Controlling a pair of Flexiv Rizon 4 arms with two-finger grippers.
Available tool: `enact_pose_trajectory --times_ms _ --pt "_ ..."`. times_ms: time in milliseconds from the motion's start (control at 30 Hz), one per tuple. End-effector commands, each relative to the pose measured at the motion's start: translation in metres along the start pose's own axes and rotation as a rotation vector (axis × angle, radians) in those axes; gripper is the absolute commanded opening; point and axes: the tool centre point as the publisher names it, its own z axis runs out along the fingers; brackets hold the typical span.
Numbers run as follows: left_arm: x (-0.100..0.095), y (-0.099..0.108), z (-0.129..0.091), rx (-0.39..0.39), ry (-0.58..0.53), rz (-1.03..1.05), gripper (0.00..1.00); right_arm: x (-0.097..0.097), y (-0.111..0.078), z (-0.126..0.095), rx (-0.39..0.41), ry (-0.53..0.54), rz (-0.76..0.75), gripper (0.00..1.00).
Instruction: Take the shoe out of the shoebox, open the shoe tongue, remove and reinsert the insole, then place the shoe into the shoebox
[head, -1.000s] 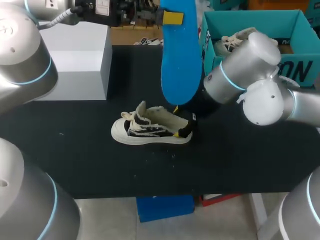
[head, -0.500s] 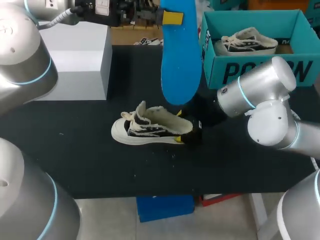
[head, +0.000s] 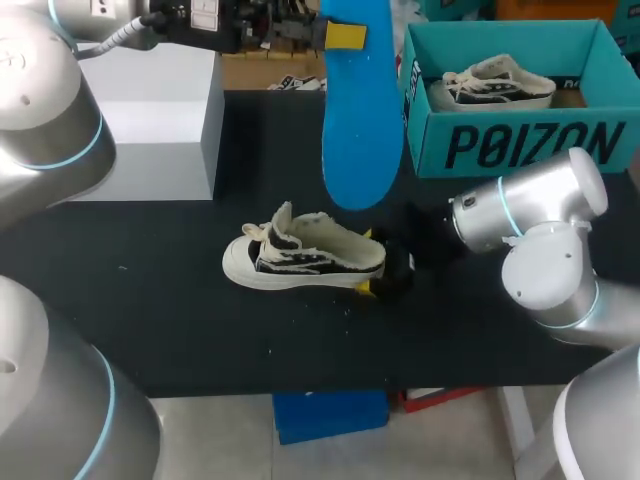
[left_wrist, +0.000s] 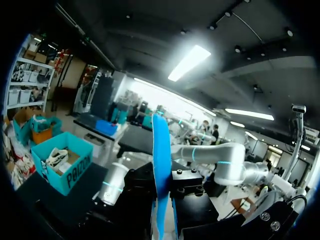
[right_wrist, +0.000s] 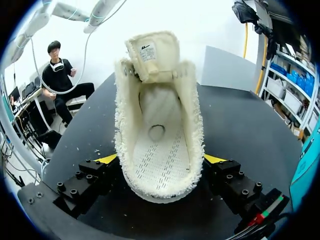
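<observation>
the shoe (head: 305, 255) lies on its sole on the black desk (head: 200, 320), long axis running across it, toe toward my left side and heel toward my right. the right pincer (right_wrist: 161, 160) comes in low from the heel end and looks clenched on the heel, one yellow tip against each side. the tongue stands up and the mouth is wide, with no insole inside. the left pincer (head: 345, 35) is clenched on the blue insole (head: 362, 120), which hangs upright, its lower end above the shoe's heel part. so the left arm must bring it down and slant it toward the toe. the teal shoebox (head: 520, 145) at the far right holds a second shoe (head: 495, 82).
</observation>
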Motion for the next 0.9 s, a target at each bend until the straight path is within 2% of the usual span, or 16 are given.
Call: enact_pose_trajectory --times_ms 33,367,467,533,600,733,900 --pt "-0.001 0.001 0.002 0.001 -0.002 0.001 0.0 -0.001 -0.004 0.003 -0.017 -0.001 0.002 1.0" --pt "-0.001 0.001 0.002 0.001 -0.002 0.001 0.0 -0.004 -0.003 0.001 -0.014 -0.002 0.004 1.0" --pt "-0.001 0.001 0.002 0.001 -0.002 0.001 0.0 -0.002 -0.001 -0.005 0.023 0.008 0.002 1.0" --pt "-0.001 0.001 0.002 0.001 -0.002 0.001 0.0 -0.002 0.0 -0.013 0.129 0.02 0.01 1.0" --pt "-0.001 0.001 0.002 0.001 -0.002 0.001 0.0 -0.002 0.004 -0.023 0.195 0.019 0.004 1.0" --pt "-0.001 0.001 0.002 0.001 -0.002 0.001 0.0 -0.005 0.014 -0.042 0.403 0.007 0.015 1.0" --pt "-0.001 0.001 0.002 0.001 -0.002 0.001 0.0 -0.012 0.028 -0.053 0.641 -0.018 0.01 1.0"
